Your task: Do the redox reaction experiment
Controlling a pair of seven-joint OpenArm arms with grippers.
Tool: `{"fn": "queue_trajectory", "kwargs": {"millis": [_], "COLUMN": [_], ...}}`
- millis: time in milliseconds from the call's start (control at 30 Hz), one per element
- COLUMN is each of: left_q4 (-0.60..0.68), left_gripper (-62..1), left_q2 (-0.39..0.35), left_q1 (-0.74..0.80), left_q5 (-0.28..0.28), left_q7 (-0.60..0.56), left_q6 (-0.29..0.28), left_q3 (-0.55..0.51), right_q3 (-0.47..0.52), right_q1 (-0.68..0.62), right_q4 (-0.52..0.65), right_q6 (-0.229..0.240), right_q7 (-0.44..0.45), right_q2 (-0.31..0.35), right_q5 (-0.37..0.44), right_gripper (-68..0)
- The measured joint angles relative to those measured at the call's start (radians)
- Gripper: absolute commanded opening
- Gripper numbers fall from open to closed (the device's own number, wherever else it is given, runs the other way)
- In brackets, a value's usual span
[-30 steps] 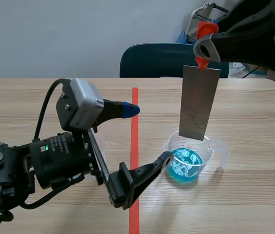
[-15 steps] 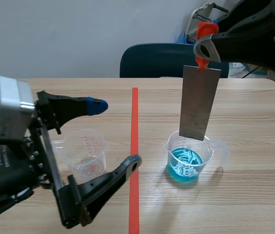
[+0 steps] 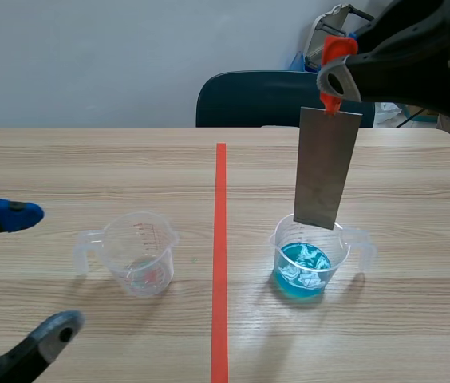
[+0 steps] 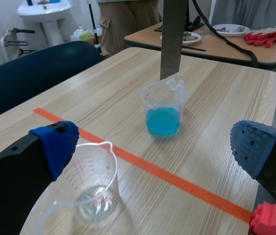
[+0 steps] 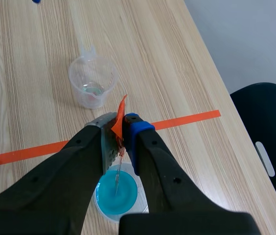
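Hanging flat metal strip (image 3: 325, 167) above blue-filled beaker (image 3: 351, 243)

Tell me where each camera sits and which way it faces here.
Scene view: between the arms, facing across the wooden table; the open left hand enters low, the right hand holds a grey rectangular metal plate high.
Left wrist view: on the left arm, looking forward and down between its blue-padded fingers at a near-empty clear plastic beaker.
Right wrist view: on the raised right arm, looking down past its shut fingers at a clear plastic beaker of blue liquid.
Shared: all three show both beakers.
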Motion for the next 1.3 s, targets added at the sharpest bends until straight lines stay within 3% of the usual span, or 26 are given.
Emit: {"fn": "queue_trajectory", "kwargs": {"millis": [300, 567, 700, 867, 1300], "left_q4": [0.0, 0.0, 0.0, -0.003, -0.007], "left_gripper": [1.4, 1.4, 1.4, 1.4, 1.4], "left_q2": [-0.016, -0.016, -0.016, -0.013, -0.013], "left_q1": [0.246, 0.407, 0.432, 0.431, 0.426], "left_q5": [0.002, 0.002, 0.008, 0.1, 0.098], "left_q7": [-0.163, -0.306, -0.322, -0.319, -0.319], "left_q6": [0.0, 0.0, 0.0, 0.0, 0.0], "left_q3": [-0.251, -0.397, -0.419, -0.418, -0.418], "right_q3": [0.0, 0.0, 0.0, 0.0, 0.0], "right_q1": [0.0, 0.0, 0.0, 0.0, 0.0], "right_q4": [0.0, 0.0, 0.0, 0.0, 0.0], "right_q6": [0.0, 0.0, 0.0, 0.0, 0.0], "right_q7": [0.0, 0.0, 0.0, 0.0, 0.0], "right_q2": [0.0, 0.0, 0.0, 0.0, 0.0], "right_q5": [0.0, 0.0, 0.0, 0.0, 0.0], "right_gripper": [-66.9, -66.9, -66.9, -66.9, -66.9]}}
